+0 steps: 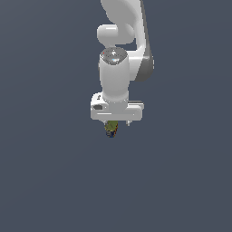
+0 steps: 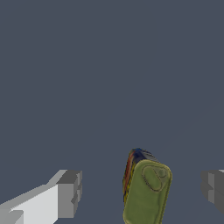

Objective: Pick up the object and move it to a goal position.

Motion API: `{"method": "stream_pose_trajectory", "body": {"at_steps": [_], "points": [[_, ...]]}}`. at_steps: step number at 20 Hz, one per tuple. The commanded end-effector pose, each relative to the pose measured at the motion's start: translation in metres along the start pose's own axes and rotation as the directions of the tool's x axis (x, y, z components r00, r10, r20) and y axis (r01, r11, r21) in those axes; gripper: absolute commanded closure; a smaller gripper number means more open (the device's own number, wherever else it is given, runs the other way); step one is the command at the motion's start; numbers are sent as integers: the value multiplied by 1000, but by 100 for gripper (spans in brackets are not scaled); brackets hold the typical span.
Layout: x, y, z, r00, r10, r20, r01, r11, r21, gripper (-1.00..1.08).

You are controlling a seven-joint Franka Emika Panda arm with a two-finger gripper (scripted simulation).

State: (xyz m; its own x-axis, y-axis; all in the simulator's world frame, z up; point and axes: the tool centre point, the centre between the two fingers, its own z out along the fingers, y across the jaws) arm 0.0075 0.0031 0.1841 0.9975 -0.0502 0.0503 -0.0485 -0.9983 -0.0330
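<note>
surface: flat plain slate-grey ground [image 1: 45, 181] | fills both views | nothing else stands on it

The arm [image 1: 118, 68] is glossy white with a grey band down one side. The gripper [image 2: 142, 192] has a white body and flat grey fingers [image 2: 69, 192]. The can [image 2: 146, 190] shows an olive-green top, a dark blue body and a red-orange streak along its edge. The floor [image 1: 45, 181] is plain slate blue-grey.
</note>
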Motion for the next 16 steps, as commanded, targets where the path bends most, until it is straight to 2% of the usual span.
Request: {"method": "stream_pose_trajectory", "body": {"at_steps": [1,10,16], "points": [[0,0,0,1000,0,0,0,1000,0,-92],[-8,-6,0,1000,-11,27,11,1000,9,-92],[-8,-5,0,1000,-9,27,9,1000,8,-92]]}}
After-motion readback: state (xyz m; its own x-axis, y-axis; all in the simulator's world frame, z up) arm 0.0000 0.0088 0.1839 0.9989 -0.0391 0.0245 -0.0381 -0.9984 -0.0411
